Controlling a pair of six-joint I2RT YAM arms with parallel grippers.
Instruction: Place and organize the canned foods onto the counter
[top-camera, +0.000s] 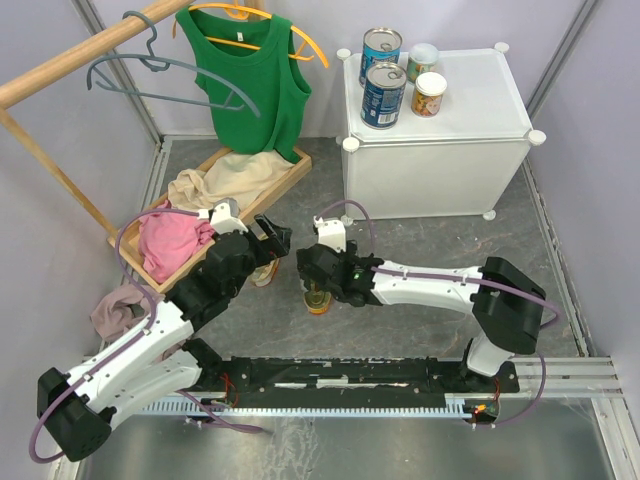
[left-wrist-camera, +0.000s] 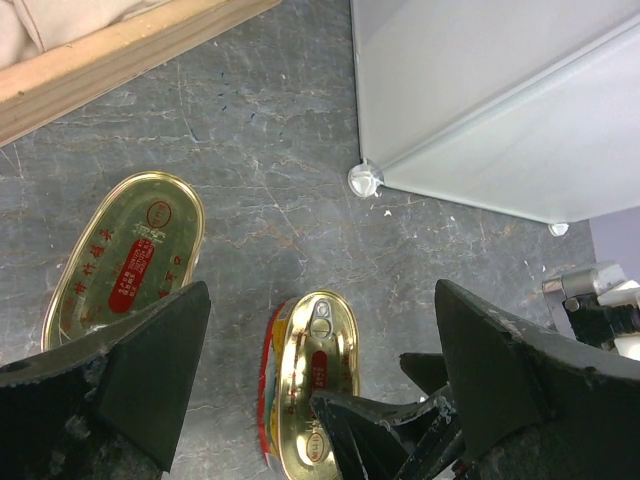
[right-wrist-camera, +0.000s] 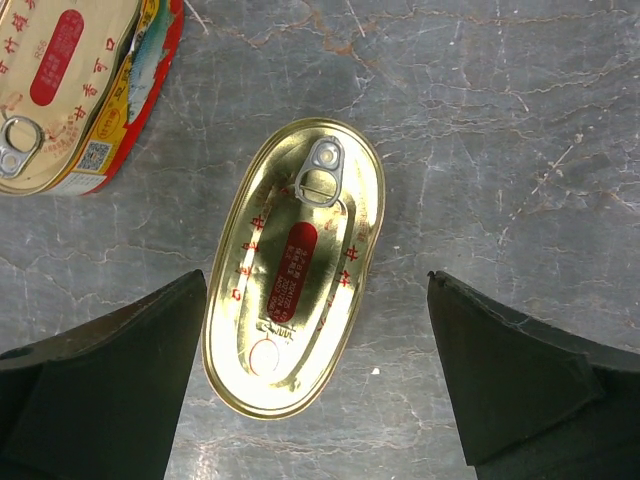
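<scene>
Right wrist view: right gripper (right-wrist-camera: 316, 300) hangs spread wide above an oval tin (right-wrist-camera: 294, 268) lying flat on the grey tabletop (right-wrist-camera: 520, 120); lower squarely, height being hard to judge here, and pinch its long sides

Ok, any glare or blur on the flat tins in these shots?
Right wrist: the tin under the open right pincer is sharp, only a soft sheen on its lid. Left wrist: left tin and middle tin look slightly softer, no blown-out glare. Top view: even light, arms hide most of both.
</scene>
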